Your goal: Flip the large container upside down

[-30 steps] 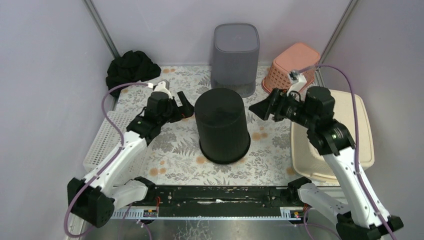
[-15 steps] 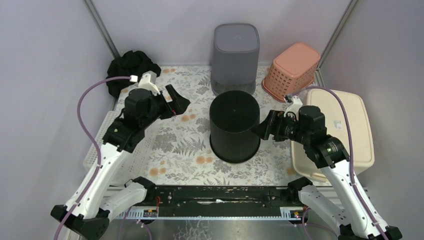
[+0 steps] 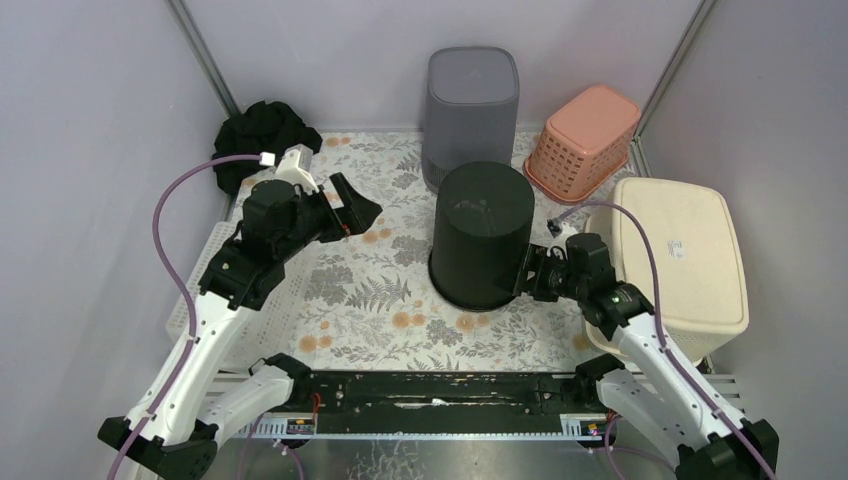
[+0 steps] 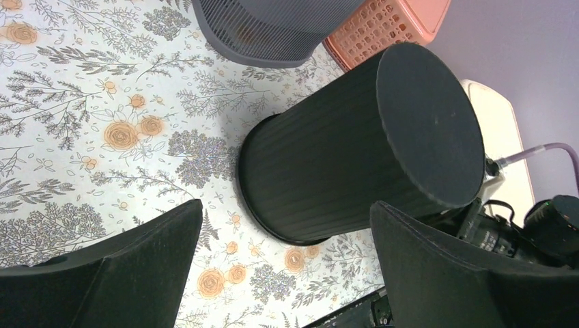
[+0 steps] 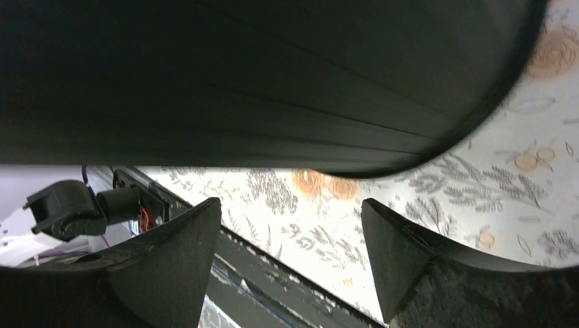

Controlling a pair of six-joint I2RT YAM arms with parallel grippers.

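Observation:
The large container (image 3: 480, 235) is a black ribbed bin standing mouth down on the floral mat, closed base up, at the middle. The left wrist view shows the large container (image 4: 355, 150) ahead. My left gripper (image 3: 355, 212) hovers open to its left, well apart, and my left gripper (image 4: 285, 207) has nothing between its fingers. My right gripper (image 3: 528, 275) is open, low at the bin's right side by its rim. In the right wrist view the large container (image 5: 259, 75) fills the top, just above my empty right gripper (image 5: 290, 203).
A grey bin (image 3: 472, 110) stands right behind the black one. A pink basket (image 3: 585, 130) lies upturned at the back right. A cream tub (image 3: 680, 260) sits on the right, a black cloth (image 3: 262, 135) at the back left, a white tray (image 3: 205, 290) on the left.
The black bin has slid right and back towards the grey bin. My right arm dropped low beside its rim. My left arm rose and then stayed still.

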